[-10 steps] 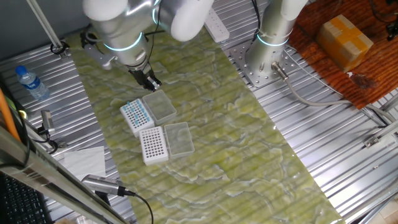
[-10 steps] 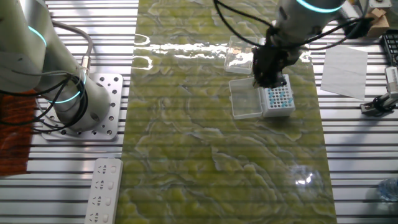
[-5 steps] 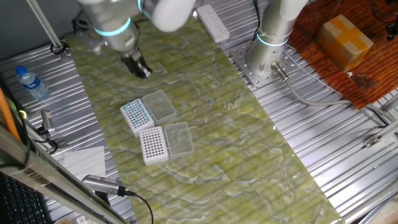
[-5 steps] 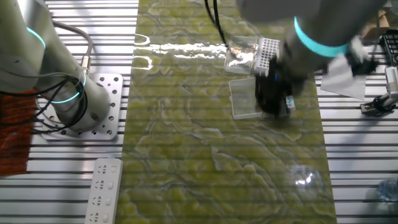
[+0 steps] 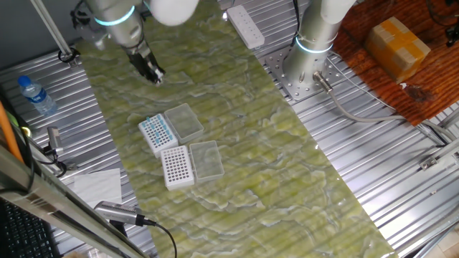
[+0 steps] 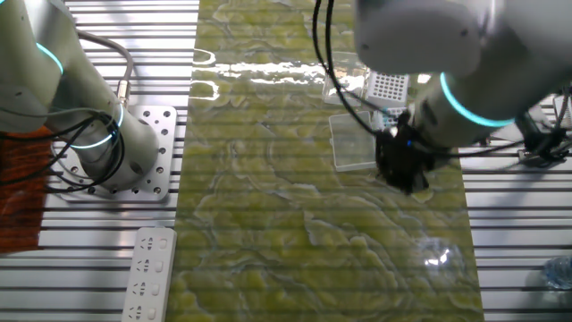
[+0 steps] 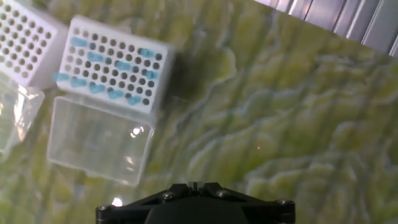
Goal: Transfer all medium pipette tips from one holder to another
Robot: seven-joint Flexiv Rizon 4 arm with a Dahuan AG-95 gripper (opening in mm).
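The gripper (image 5: 153, 75) hangs above the green mat (image 5: 237, 143), well apart from both holders, at about 12 o'clock from them in the one fixed view. Its jaws are closed, and the hand view shows only the black base of the hand.

The medium pipette tips (image 7: 102, 65) sit in the source holder (image 5: 156, 132), as scattered blue dots among many dark, bare holes. The second holder (image 5: 176, 166) lies just beside it at 6 o'clock and looks empty of blue. Each holder has its clear lid (image 5: 183, 122) open at its 3 o'clock side.

The step in hand seems to be the positioning before a pick. The next move probably calls for coming down over one blue tip with fine alignment, because the neighbouring holes are very close.
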